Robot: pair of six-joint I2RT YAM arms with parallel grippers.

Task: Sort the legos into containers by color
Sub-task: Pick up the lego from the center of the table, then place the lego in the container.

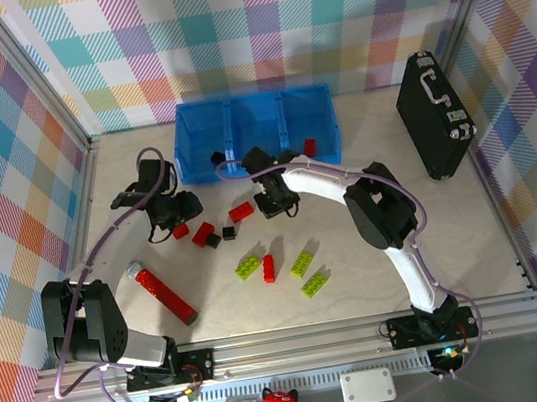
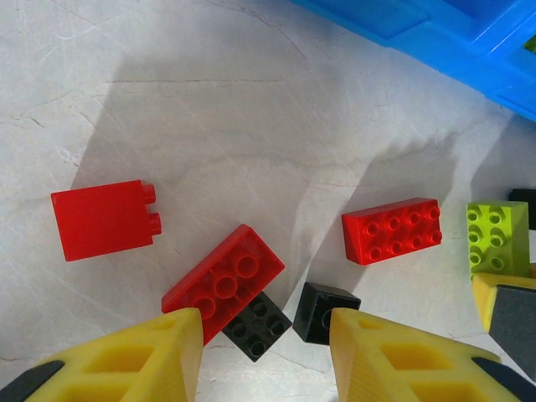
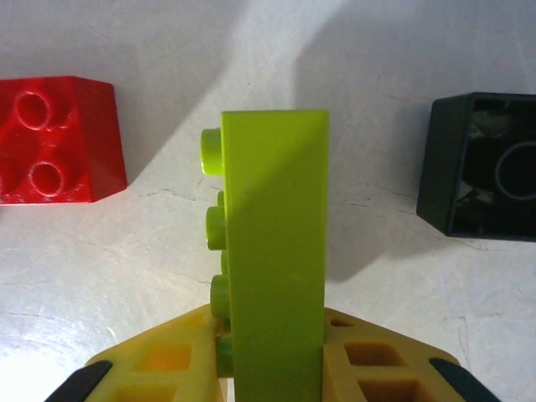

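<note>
On the surface (image 1: 475, 231), blue containers (image 1: 255, 122) at 12 o'clock with a black lego (image 1: 216, 157) in the left bin and a red lego (image 1: 309, 146) in the right, a black briefcase (image 1: 435, 115) at 2 o'clock, a red bar (image 1: 164, 292) at 8 o'clock. Clamps the right pincer (image 3: 272, 335) tight near centre on a lime lego (image 3: 272, 226) set on edge, studs sideways; holds the left pincer (image 2: 266, 327) at 9 o'clock parted and empty over red and black legos (image 2: 224, 285). Shows three more lime legos (image 1: 304, 262) loose toward 6 o'clock.
</note>
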